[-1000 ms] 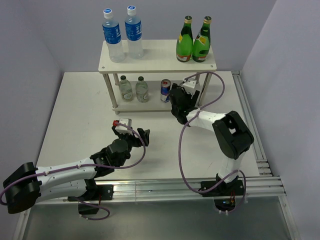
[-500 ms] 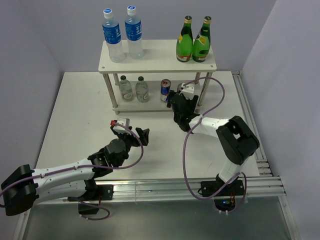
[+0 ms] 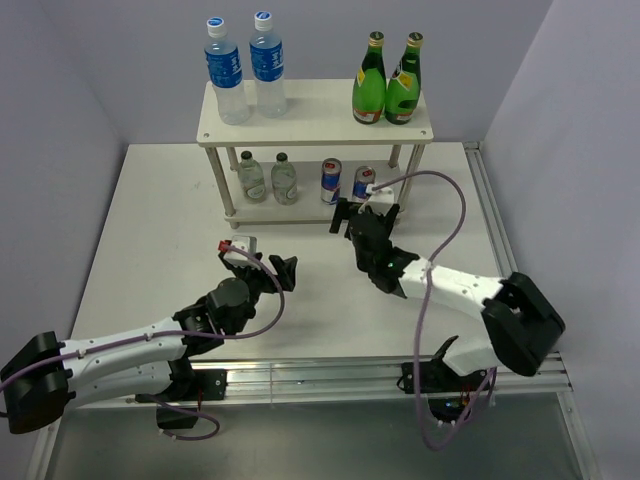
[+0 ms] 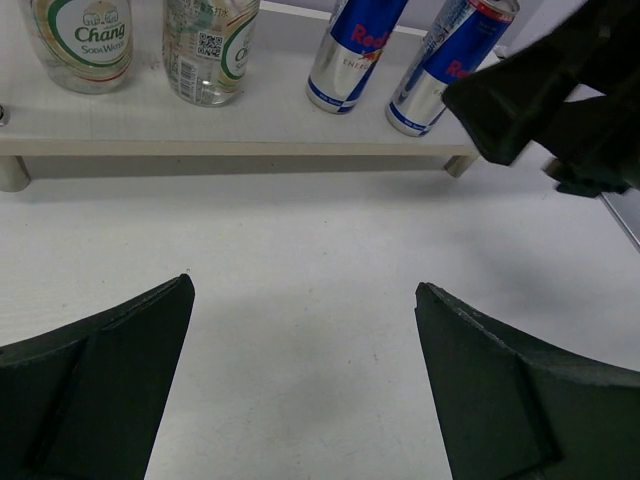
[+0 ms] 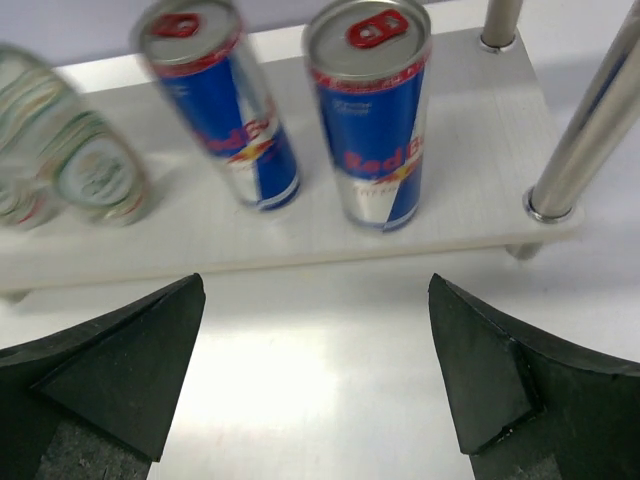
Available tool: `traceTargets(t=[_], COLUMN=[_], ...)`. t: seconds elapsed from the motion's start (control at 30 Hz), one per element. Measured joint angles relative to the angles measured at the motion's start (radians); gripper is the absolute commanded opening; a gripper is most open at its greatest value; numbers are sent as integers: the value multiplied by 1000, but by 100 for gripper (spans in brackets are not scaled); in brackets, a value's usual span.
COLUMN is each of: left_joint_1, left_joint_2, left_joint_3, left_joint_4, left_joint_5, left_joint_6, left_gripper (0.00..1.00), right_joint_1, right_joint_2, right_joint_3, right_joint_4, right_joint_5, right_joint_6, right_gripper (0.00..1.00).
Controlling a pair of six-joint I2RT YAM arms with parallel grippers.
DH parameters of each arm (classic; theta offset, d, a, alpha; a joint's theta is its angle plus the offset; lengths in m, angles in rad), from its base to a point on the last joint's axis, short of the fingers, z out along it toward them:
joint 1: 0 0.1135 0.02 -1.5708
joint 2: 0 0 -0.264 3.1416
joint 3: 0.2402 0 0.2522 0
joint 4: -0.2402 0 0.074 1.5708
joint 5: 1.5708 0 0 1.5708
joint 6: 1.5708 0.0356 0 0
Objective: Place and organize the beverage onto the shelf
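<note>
The off-white two-tier shelf stands at the back of the table. Its top board holds two water bottles and two green bottles. Its lower board holds two clear soda bottles and two Red Bull cans, side by side and upright. My right gripper is open and empty just in front of the cans, its jaws wide apart. My left gripper is open and empty over bare table, facing the shelf's lower board.
A metal shelf leg stands right of the right can. Aluminium rails run along the table's right and near edges. Purple cables loop off both arms. Walls close in on the left, back and right.
My right gripper has drawn back from the shelf, leaving the second Red Bull can standing on the lower board. Its arm has swung out to the right. My left arm has barely moved.
</note>
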Motion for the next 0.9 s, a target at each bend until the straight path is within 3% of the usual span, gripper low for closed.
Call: traceTargets(t=[0.2, 0.27, 0.43, 0.67, 0.9], left_joint_1=[0, 0, -37, -128, -129], left_joint_2=[-6, -2, -43, -219, -305], left_joint_3=[60, 139, 377, 708, 790], left_joint_4=[-151, -242, -492, -773, -876], left_joint_5=[-19, -19, -53, -179, -244], left_joint_6=[-39, -46, -48, -55, -49], left_gripper=[95, 92, 96, 99, 99], right_joint_1=[245, 339, 465, 508, 508], right_joint_2=[-267, -354, -541, -764, -850], right_joint_3=[15, 75, 252, 434, 490], right_joint_4=[-283, -439, -767, -969, -1048], right_joint_5=[103, 145, 260, 324, 312], right_joint_6=[72, 115, 191, 187, 167], right_gripper=[100, 100, 100, 100, 100])
